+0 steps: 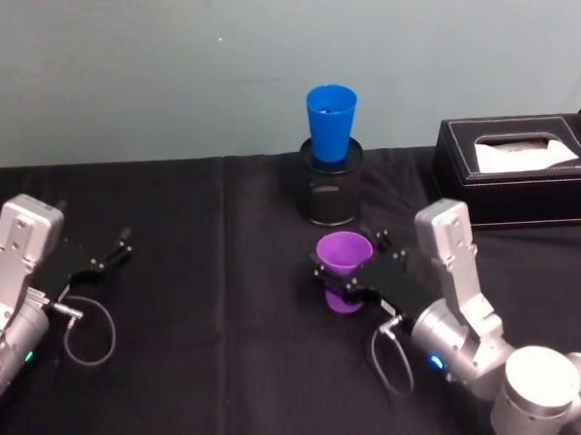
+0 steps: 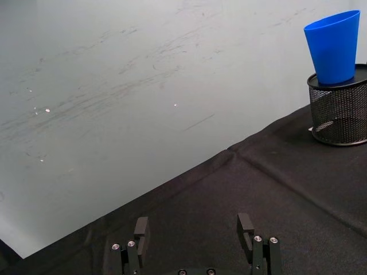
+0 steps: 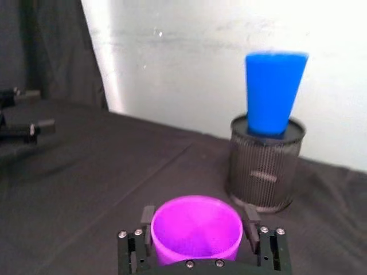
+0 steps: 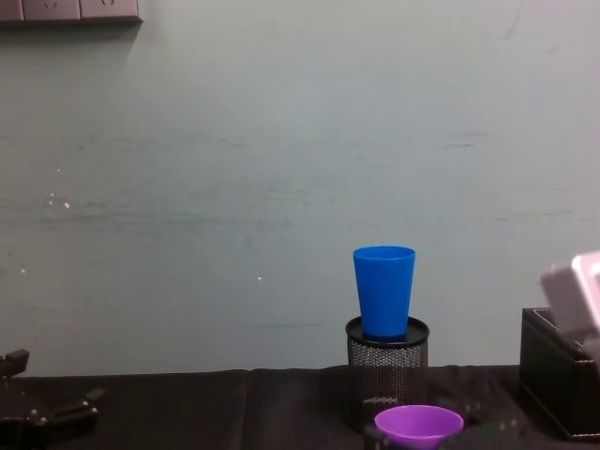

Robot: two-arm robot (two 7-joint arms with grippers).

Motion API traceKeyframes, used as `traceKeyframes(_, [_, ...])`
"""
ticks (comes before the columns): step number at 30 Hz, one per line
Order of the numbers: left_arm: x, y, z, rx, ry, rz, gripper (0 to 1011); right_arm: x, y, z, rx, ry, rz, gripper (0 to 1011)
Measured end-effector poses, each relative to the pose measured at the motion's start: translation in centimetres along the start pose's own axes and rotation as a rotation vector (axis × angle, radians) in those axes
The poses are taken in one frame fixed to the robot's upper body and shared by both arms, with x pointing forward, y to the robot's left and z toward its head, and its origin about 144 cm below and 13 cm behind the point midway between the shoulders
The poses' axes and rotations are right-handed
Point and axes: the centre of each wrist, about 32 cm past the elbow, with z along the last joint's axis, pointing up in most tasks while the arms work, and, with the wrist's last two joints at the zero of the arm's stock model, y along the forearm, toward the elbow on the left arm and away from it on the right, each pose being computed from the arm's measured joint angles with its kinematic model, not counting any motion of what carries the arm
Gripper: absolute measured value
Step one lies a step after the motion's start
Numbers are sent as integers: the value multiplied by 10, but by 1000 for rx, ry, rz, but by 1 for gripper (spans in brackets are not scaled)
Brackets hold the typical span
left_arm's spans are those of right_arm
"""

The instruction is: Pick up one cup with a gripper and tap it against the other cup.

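Note:
The purple cup [image 1: 344, 258] stands upright just in front of the black mesh pen holder [image 1: 333, 191]. My right gripper [image 1: 350, 263] is open around it, one finger [image 3: 148, 222] on each side of its wall, a little below the rim [image 3: 196, 228]. The blue cup [image 1: 331, 124] sits upright in the top of the mesh holder [image 3: 265, 163], a short way beyond the purple cup [image 4: 418, 424] and higher than it [image 4: 384, 291]. I cannot tell whether the purple cup is off the table. My left gripper [image 1: 112, 254] rests open and empty at the far left [image 2: 193, 229].
A black tissue box [image 1: 517, 171] stands at the back right, close to the right arm. Black cloth [image 1: 217, 309] covers the table, and a pale wall [image 1: 166, 68] runs right behind it. A loose cable loop [image 1: 87, 335] hangs by the left wrist.

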Motion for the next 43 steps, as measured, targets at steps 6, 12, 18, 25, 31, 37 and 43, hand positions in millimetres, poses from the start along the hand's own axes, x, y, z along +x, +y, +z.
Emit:
traceKeyframes(6, [0, 0, 0, 0, 0, 0, 1000, 10, -7, 27, 73, -11, -51, 1003])
traceKeyframes(12, [0, 0, 0, 0, 0, 0, 1000, 19, -15, 44, 93, -39, -133, 1003])
traceKeyframes(18, [0, 0, 0, 0, 0, 0, 1000, 25, -18, 41, 49, -71, -243, 1003])
traceKeyframes(25, [0, 0, 0, 0, 0, 0, 1000, 30, -13, 22, 0, -60, -352, 1003])
traceKeyframes(31, [0, 0, 0, 0, 0, 0, 1000, 31, -8, 18, -6, -58, -353, 1003])
traceKeyframes(37, [0, 0, 0, 0, 0, 0, 1000, 30, -9, 19, -4, -59, -351, 1003])
traceKeyframes(43, [0, 0, 0, 0, 0, 0, 1000, 30, -9, 20, -2, -60, -350, 1003])
